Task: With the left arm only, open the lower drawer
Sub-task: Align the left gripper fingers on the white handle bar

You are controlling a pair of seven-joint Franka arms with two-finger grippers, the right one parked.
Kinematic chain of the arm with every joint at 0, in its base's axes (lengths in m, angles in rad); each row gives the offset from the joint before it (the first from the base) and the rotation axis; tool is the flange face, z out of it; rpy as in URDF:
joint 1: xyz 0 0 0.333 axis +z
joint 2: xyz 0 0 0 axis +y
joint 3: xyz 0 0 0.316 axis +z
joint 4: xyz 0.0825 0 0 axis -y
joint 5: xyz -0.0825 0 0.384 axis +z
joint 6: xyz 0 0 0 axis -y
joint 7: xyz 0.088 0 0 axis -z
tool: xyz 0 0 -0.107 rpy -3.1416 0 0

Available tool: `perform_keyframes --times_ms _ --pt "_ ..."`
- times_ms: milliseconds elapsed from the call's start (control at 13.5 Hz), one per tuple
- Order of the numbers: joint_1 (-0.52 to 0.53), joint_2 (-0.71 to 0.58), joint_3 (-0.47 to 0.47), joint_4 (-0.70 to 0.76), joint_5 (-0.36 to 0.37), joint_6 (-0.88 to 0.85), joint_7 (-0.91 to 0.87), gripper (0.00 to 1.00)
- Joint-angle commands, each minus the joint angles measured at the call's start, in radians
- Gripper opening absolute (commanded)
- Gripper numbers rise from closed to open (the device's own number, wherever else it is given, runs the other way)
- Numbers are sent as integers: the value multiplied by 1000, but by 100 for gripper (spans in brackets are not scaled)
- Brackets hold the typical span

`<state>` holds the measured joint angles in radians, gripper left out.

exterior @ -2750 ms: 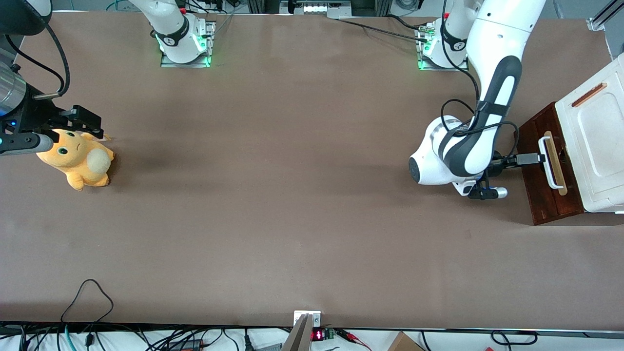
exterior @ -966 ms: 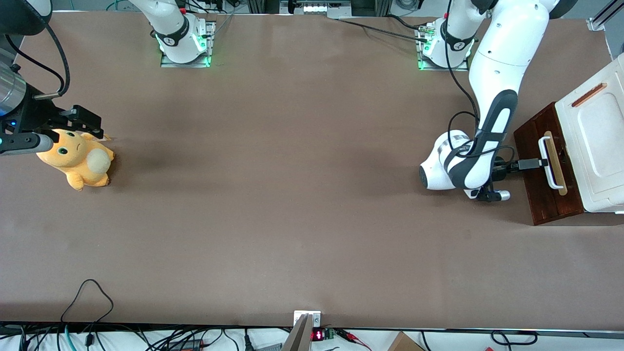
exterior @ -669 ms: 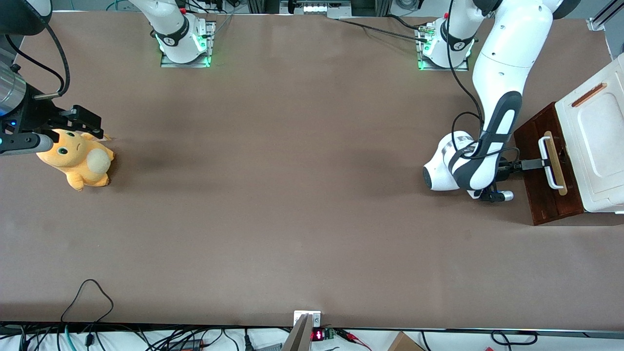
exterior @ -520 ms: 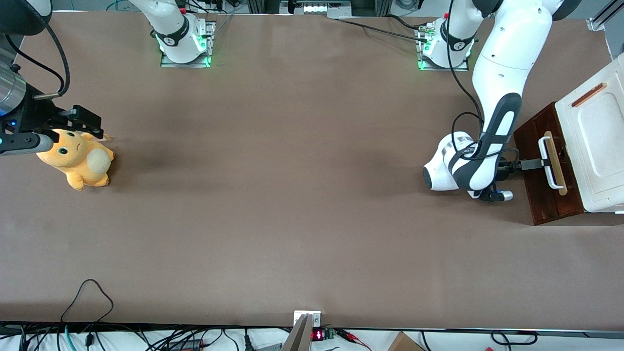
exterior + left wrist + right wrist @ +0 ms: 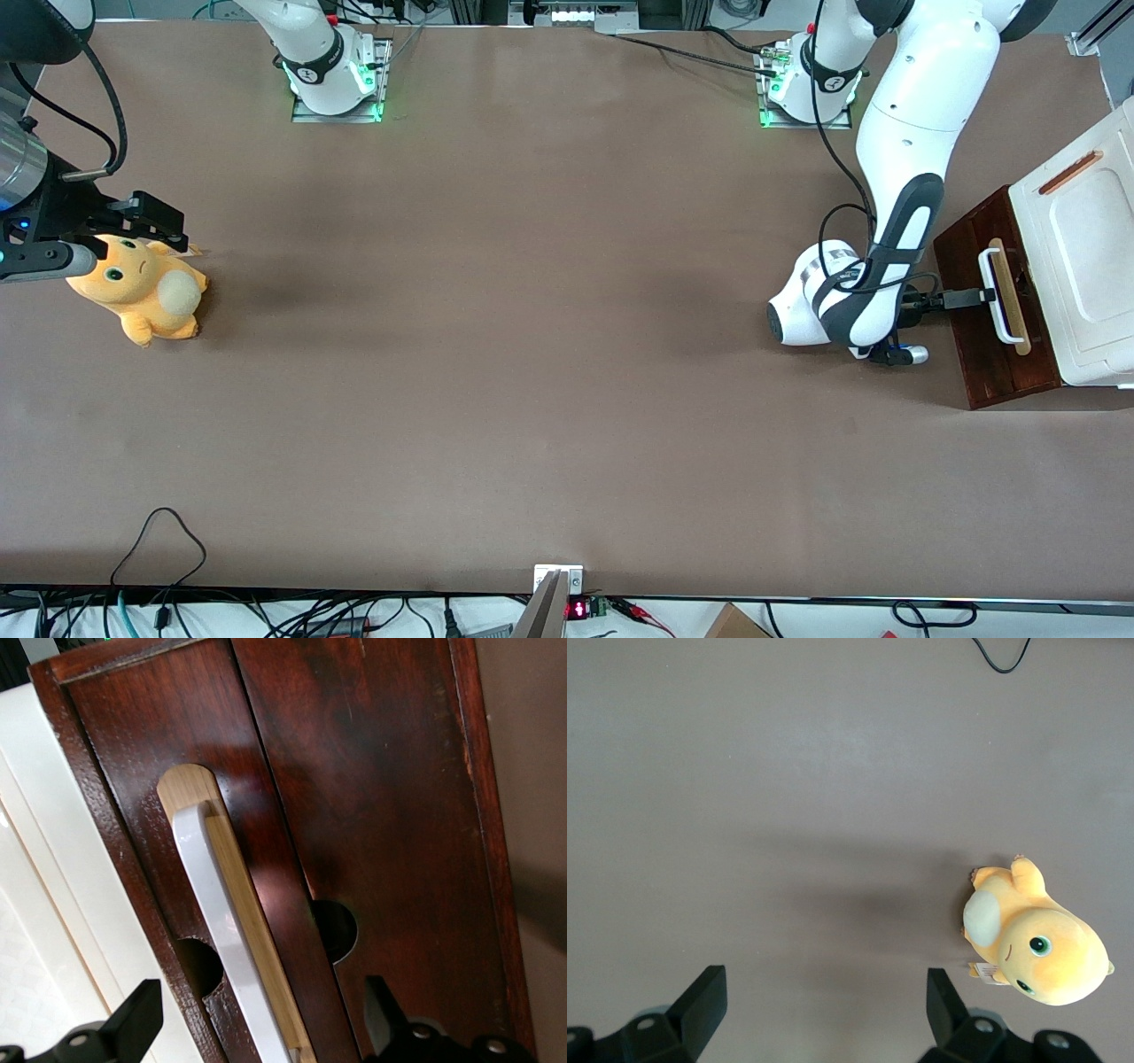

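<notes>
The lower drawer (image 5: 970,359) (image 5: 124,753) is a dark reddish-brown front at the working arm's end of the table. It looks flush with the wood around it. The upper drawer's white bar handle (image 5: 1001,321) (image 5: 213,904) lies along a pale wood strip (image 5: 257,939). The left arm (image 5: 895,230) reaches low across the table to the drawer front. My gripper (image 5: 981,295) (image 5: 257,1028) is open at the handle. The wrist view shows one black fingertip (image 5: 133,1023) on each side of the bar, and neither touches it.
A white box (image 5: 1085,257) (image 5: 35,904) sits on top of the drawer unit. An orange plush toy (image 5: 142,297) lies toward the parked arm's end of the table. A thin black cable (image 5: 159,532) loops near the table edge closest to the front camera.
The left arm has shifted toward the drawer unit, and the gripper has come down lower. Over the last half second nothing moves. The drawer has stayed in place.
</notes>
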<state>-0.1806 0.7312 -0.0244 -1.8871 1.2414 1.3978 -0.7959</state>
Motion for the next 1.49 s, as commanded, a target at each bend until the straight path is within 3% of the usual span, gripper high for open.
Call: perform_keyframes --times_ms 0,372,669,1189,1412 --pt "24 -15 -3 -4 7 3 24 100" --pt "35 -16 -3 -4 16 3 23 97" --pt "36 -19 -2 -3 18 -2 15 89" --pt "50 -21 -2 -3 23 -2 21 88" --pt "58 -21 -2 2 23 -3 18 79"
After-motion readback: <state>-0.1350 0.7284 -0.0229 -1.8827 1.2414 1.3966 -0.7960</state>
